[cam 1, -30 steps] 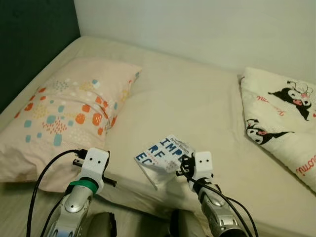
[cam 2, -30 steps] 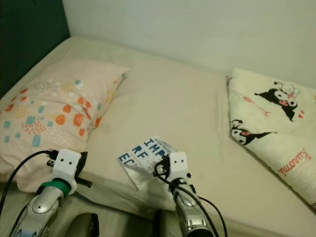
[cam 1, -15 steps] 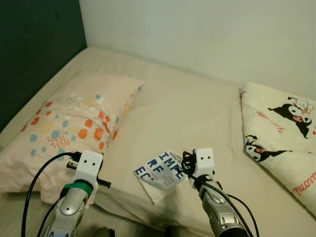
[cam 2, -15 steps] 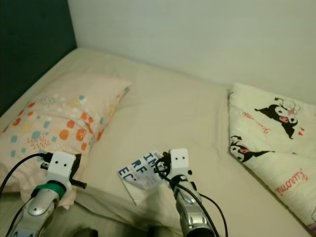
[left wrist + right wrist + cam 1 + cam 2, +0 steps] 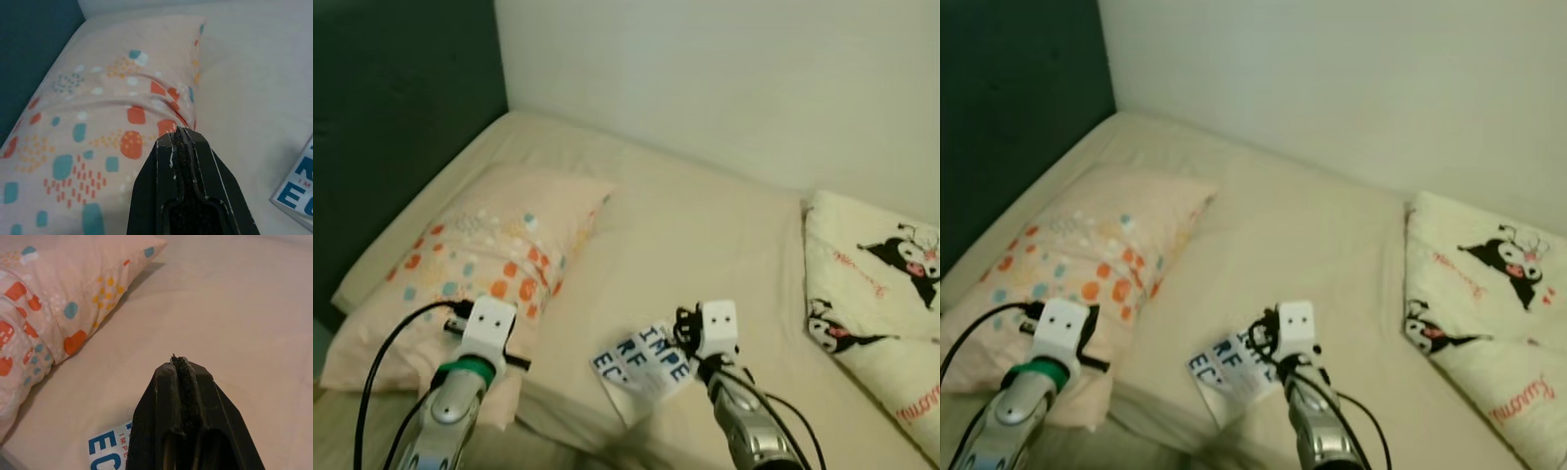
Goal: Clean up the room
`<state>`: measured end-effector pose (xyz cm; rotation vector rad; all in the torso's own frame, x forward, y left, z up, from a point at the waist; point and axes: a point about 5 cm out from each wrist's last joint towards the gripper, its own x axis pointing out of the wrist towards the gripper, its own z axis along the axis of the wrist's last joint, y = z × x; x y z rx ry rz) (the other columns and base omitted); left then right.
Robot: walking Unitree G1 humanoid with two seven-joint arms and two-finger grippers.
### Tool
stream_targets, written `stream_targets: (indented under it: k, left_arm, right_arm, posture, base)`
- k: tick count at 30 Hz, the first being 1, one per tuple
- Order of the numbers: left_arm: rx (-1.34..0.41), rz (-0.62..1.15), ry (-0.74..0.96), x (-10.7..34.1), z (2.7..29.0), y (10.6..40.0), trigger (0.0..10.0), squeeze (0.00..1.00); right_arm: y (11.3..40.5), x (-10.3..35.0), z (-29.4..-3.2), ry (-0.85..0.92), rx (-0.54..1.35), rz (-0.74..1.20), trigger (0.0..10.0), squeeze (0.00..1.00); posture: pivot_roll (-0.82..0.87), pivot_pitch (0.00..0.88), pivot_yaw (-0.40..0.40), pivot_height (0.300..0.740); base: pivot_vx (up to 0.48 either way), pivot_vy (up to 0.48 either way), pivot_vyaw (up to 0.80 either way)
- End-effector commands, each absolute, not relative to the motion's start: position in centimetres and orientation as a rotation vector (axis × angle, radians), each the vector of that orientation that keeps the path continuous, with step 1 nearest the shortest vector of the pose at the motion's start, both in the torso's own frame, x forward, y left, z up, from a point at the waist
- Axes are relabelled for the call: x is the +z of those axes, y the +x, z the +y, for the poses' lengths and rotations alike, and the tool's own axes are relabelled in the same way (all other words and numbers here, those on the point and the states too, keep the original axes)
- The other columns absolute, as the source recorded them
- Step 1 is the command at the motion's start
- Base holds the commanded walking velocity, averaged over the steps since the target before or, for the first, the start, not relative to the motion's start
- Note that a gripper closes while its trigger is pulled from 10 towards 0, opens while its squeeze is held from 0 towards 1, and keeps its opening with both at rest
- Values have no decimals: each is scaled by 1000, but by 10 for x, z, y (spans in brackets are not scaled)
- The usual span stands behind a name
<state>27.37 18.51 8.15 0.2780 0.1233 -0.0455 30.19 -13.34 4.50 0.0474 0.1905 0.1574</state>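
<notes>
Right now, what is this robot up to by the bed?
The robot stands at the bed's near edge with both arms raised over it. Its right gripper, fingers shut on nothing, hovers above a book with big blue letters lying on the beige sheet. Its left gripper, also shut and empty, hangs over the spotted pillow. A folded cartoon-print blanket lies on the bed's right side. Nothing is being held yet.

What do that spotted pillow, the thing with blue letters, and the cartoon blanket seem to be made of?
The pillow looks like soft matte woven fabric: it creases and sags. The booklet looks like glossy printed paper: flat, with crisp edges and a sharp corner. The blanket looks like plush, fleece-like cloth, thick and softly folded, though its weave is too far off to confirm.
</notes>
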Motion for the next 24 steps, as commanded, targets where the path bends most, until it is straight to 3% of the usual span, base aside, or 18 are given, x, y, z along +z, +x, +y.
stream_targets:
  k: [1, 16, 24]
  left_arm:
    - [-60, 144, 273, 76, 182, 273, 10000, 0]
    - [-68, 139, 254, 76, 176, 281, 10000, 0]
    - [-84, 339, 256, 34, 175, 283, 10000, 0]
  right_arm:
    - [298, 40, -140, 56, 127, 214, 10000, 0]
    - [300, 38, -148, 69, 98, 243, 10000, 0]
    - [294, 8, -150, 8, 58, 437, 10000, 0]
  posture:
    - [107, 0, -45, 740]
    - [98, 0, -51, 740]
    - [109, 0, -73, 740]
  base:
    - [0, 0, 0]
    - [0, 0, 0]
    - [0, 0, 0]
